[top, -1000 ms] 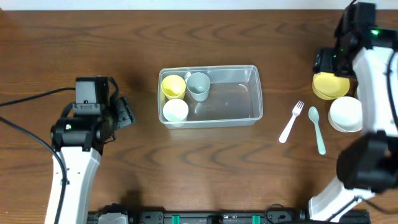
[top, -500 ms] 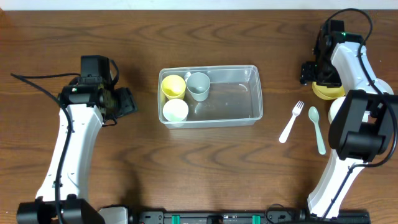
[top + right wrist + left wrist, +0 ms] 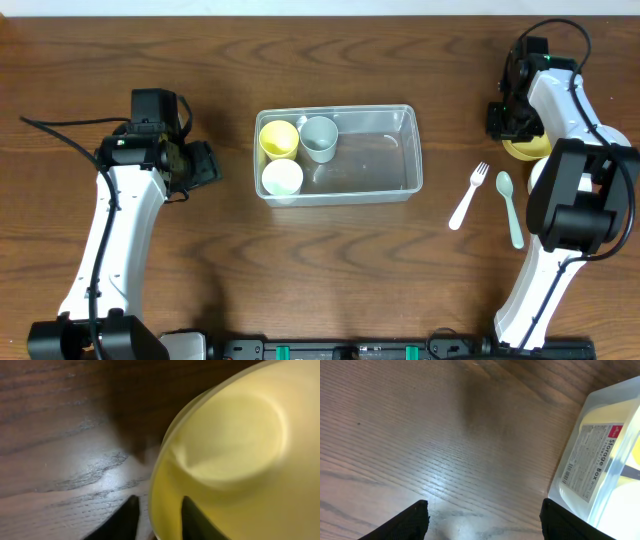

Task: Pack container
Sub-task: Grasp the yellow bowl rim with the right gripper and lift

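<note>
Bowl-picking step of the packing job: at the far right of the bench [image 3: 120, 60], the right arm [image 3: 562, 95] has its jaws set astride the rim of a yellow bowl [image 3: 225, 450], one finger outside the wall and the other over the inside. The jaws stand a little apart, with a sliver of wood showing between the outer finger and the bowl, so by the look of it they are not yet clamped on. The container [image 3: 380, 160] sits at mid-bench, well to the left of these jaws, with a white fork [image 3: 467, 196] and a pale green spoon [image 3: 510, 208] lying on the wood between. Its left end already holds a yellow cup [image 3: 278, 138], a grey-blue cup [image 3: 319, 138] and a white cup [image 3: 282, 178], while its right half is bare. The next move likely calls for pinching the rim firmly, lifting the bowl clear of the bench, carrying it left over the cutlery and lowering it into that free half without knocking the cups. On the other side, the left arm [image 3: 120, 230] holds its jaws spread wide over bare wood with nothing between them; the container's labelled end wall lies just to their right, near but apart.
</note>
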### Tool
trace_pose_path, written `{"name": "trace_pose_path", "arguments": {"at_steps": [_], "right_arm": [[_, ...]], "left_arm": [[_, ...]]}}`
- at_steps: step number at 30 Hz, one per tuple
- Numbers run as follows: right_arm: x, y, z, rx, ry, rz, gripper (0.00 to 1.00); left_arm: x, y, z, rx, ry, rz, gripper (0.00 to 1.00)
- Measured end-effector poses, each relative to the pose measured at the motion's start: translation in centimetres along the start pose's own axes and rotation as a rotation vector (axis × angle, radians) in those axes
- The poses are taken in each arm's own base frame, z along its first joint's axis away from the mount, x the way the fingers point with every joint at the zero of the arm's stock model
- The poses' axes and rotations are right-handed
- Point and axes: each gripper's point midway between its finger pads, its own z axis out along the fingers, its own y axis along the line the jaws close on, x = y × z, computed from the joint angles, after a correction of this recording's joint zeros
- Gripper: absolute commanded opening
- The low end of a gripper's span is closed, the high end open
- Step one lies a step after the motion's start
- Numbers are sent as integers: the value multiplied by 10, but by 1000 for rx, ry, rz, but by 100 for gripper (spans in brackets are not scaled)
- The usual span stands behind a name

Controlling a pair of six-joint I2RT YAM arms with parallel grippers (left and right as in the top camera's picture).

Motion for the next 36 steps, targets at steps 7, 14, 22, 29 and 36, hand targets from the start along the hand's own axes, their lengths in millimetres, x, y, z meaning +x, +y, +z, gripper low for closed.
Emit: {"name": "trace_pose_path", "arguments": {"at_steps": [7, 14, 22, 29, 36], "right_arm": [[-1, 0, 0, 0, -4, 0, 13], [-3, 0, 0, 0, -14, 2, 3], [-7, 0, 0, 3, -28, 5, 1], [-9, 4, -4, 1, -35, -6, 1], [-20, 42, -74, -19, -137, -98, 1]], "left_arm": [[1, -1, 0, 9, 6, 0, 73], [2, -1, 0, 9, 8, 0, 73], [2, -2, 0, 11, 9, 0, 72], [2, -2, 0, 11, 9, 0, 72], [2, -2, 0, 11, 11, 0, 73]]}}
